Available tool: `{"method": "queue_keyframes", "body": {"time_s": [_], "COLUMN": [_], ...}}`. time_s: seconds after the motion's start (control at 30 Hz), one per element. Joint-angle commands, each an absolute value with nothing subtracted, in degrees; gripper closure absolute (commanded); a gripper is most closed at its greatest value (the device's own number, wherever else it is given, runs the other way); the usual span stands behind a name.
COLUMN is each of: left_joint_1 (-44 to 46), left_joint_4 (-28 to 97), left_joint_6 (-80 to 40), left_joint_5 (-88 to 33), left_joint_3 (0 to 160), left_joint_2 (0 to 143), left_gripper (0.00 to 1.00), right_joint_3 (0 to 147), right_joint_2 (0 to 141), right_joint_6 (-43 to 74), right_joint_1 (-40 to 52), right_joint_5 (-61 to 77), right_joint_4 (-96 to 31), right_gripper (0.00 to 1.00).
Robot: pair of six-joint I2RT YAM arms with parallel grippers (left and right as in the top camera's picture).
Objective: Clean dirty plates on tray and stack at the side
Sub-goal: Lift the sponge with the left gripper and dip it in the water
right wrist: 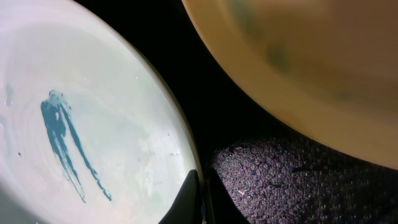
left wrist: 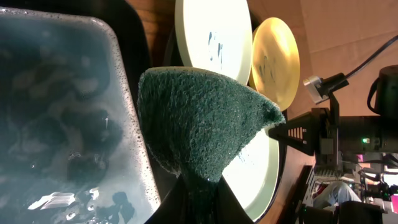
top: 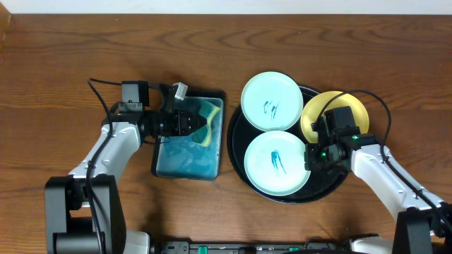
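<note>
The black tray (top: 236, 139) holds three plates. A mint plate (top: 272, 101) with teal scribbles lies at the back, a second mint plate (top: 275, 162) with a teal streak at the front, and a yellow plate (top: 316, 116) leans on the tray's right rim. My right gripper (top: 309, 156) is shut on the front plate's right rim, and in the right wrist view its fingertips (right wrist: 200, 200) pinch that edge (right wrist: 186, 155). My left gripper (top: 200, 125) is shut on a green-and-yellow sponge (left wrist: 205, 118), held over the basin's right end.
A rectangular basin (top: 185, 156) of blue water stands just left of the tray. Cables trail from both arms. Brown wood tabletop (top: 85, 49) surrounds the tray and the basin.
</note>
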State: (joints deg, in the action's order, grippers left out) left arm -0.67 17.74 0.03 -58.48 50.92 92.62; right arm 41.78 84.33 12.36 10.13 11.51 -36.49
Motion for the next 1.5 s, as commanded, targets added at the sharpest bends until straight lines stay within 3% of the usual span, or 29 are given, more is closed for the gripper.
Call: {"method": "queue_keyframes", "body": {"time_s": [0.0,0.57,0.87,1.07,1.47], "left_joint_1": [-1.0,-1.0,-1.0,-1.0,-1.0], "left_joint_4": [17.5,17.0,2.6,-6.2,-7.9], "left_joint_6": [1.7,3.3,-0.8,-1.9,-3.8], "left_joint_5": [-61.0,-60.9,-61.3,-70.4,-71.6], "left_joint_3": [50.9,50.9,50.9,50.9,50.9], "left_joint_2": [92.6,92.6,91.3,90.1,88.8], "left_gripper": [0.92,0.92,0.92,0.92,0.92], "right_joint_3": [41.5,41.5,41.5,41.4,41.4], "right_joint_2": [84.7,84.7,84.7,84.7,84.7], "right_joint_6": [11.5,11.5,11.5,11.5,11.5], "right_joint_1": [10.5,10.5,10.5,10.5,10.5], "right_joint_5": [10.7,10.7,10.7,10.7,10.7], "right_joint_4": [-35.9,-35.7,-35.7,-35.7,-35.8], "right_gripper": [0.99,0.99,0.99,0.99,0.99]}}
